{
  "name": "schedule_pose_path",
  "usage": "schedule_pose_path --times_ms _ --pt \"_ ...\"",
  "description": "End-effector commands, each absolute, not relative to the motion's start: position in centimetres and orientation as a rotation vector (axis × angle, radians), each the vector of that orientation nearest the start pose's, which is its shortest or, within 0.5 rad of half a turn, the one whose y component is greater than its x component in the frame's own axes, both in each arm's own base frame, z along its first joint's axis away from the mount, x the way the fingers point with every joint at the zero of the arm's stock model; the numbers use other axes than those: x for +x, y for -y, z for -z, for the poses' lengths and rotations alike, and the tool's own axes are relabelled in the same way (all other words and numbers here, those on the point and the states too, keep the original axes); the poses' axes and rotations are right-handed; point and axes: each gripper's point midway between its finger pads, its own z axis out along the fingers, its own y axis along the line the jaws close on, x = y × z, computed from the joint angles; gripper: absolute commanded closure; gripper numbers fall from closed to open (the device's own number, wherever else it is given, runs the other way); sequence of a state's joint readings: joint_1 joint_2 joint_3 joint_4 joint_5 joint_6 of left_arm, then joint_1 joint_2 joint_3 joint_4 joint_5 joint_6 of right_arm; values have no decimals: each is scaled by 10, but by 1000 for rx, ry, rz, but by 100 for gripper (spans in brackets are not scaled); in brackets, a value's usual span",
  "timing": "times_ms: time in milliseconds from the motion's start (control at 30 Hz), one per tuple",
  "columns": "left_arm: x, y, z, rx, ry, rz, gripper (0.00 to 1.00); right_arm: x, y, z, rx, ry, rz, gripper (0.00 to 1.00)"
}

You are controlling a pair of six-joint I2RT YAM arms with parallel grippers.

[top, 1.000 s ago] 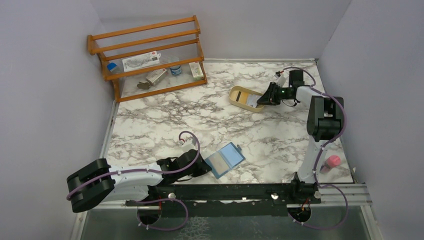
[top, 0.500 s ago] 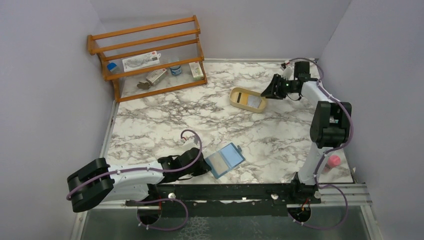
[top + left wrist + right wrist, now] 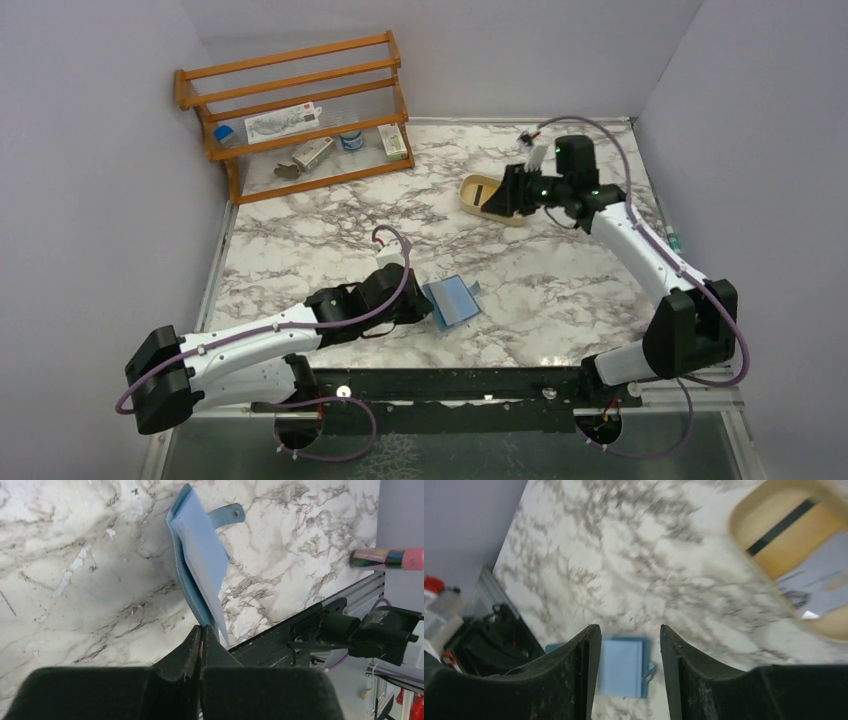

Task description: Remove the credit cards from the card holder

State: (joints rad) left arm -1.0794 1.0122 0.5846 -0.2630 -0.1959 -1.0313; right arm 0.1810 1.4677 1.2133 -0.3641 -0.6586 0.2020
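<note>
Near the front edge of the marbled worktop [image 3: 560, 280]: the card holder [image 3: 455, 298], tipped up steeply on its long edge rather than lying flat. Pinched at its lower near corner by the left pincer [image 3: 202, 630], clamped tight on the teal cover with no gap between the jaws. Seen from the left wrist as a narrow V, spread a little at the top, with a pale blue credit card [image 3: 205, 562] against the inner face and the snap tab [image 3: 227, 515] sticking out beyond the far end. Hard to tell whether that far end touches the worktop or hangs just above it. Well apart, toward the back right: the tan tray [image 3: 468, 200], with the right pincer [image 3: 505, 190] over its right half, jaws spread wide. From the right wrist, a loose card [image 3: 819, 587] lying flat inside the tray beside a dark stripe [image 3: 781, 527], and, farther off between the two fingers [image 3: 584, 680], the card holder again, small and blue. At the back left, a wooden rack [image 3: 285, 57] holding small packets. By the front rail, a pink-capped tube [image 3: 385, 559].
</note>
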Motion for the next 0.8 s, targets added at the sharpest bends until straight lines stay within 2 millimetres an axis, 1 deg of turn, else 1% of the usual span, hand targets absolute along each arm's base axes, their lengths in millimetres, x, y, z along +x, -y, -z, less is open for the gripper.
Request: schedule_pose_path --times_ms 0,67,167,233,300,367,500,667,767 --pt "158 267 -128 57 -2390 752 100 299 -231 -173 -465 -2273 -981 47" --pt "159 267 -123 55 -2399 740 100 269 -249 -150 -500 -2321 -1038 47" --pt "156 264 -107 41 -2428 727 100 231 -263 -107 -526 -2417 -1081 47" --pt "153 264 -97 23 -2439 747 100 212 -270 -85 -538 -2465 -1100 47" --pt "150 263 -87 2 -2451 762 100 200 -274 -72 -535 -2486 -1121 47" --pt "148 262 -79 -16 -2459 775 100 193 -279 -67 -543 -2489 -1149 47" --pt "145 258 -65 -29 -2480 768 100 186 -294 -65 -599 -2487 -1153 47" --pt "139 254 -47 -25 -2514 753 100 181 -317 -62 -681 -2500 -1077 47" --pt "137 254 -40 -34 -2525 760 100 179 -325 -51 -717 -2533 -995 46"
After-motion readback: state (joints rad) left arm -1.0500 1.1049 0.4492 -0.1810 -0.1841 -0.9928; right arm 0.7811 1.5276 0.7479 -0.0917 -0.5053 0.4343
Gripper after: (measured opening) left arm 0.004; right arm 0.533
